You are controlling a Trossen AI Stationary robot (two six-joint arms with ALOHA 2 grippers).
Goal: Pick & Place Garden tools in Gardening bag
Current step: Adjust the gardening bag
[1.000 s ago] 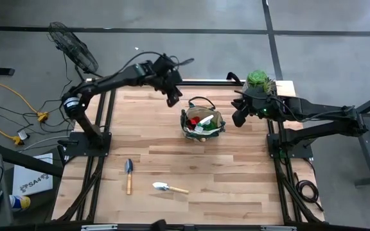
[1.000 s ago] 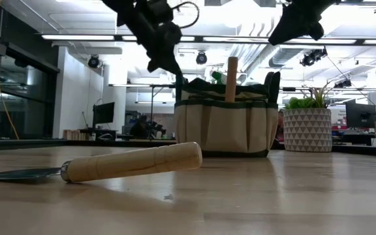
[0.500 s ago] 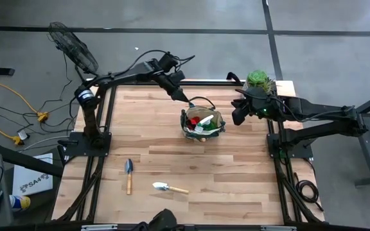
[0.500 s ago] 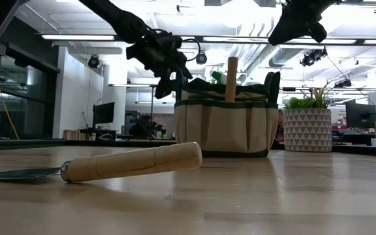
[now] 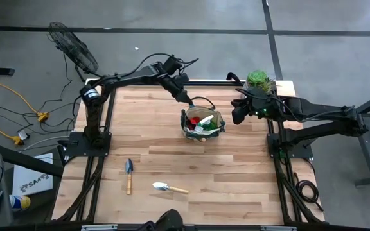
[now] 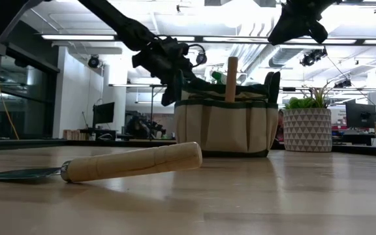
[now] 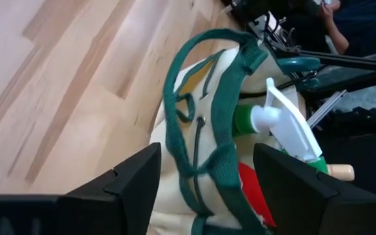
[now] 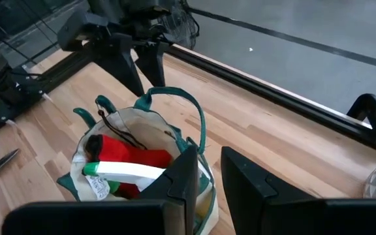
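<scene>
On the left part of the wooden worktop [image 5: 146, 115], toward the near edge, lies a dark-bladed trowel [image 5: 129, 175] with a wooden handle, blade pointing to the far side. Just right of it and slightly nearer lies a second trowel [image 5: 169, 188] with a pale blade, set almost crosswise. Both rest flat, well apart from the bag.

The left arm reaches in from the far left corner. Its left claw [image 5: 186, 100] hangs at the far-left rim of the gardening bag [image 5: 203, 124], fingers spread wide, with one green loop handle [image 7: 201, 124] of the bag standing between them; the fingers do not press on it.

The bag sits upright around the middle of the worktop, toward the far side. Inside show a green spray bottle [image 7: 276, 127] with a white trigger head, a red item [image 8: 132, 158], and a wooden handle [image 6: 231, 79] sticking up.

The right claw [image 5: 238, 113] hovers just right of the bag, above the worktop, fingers narrowly parted and holding nothing. Behind it, at the far right corner, stands a green plant [image 5: 259, 79] in a pale pot.
</scene>
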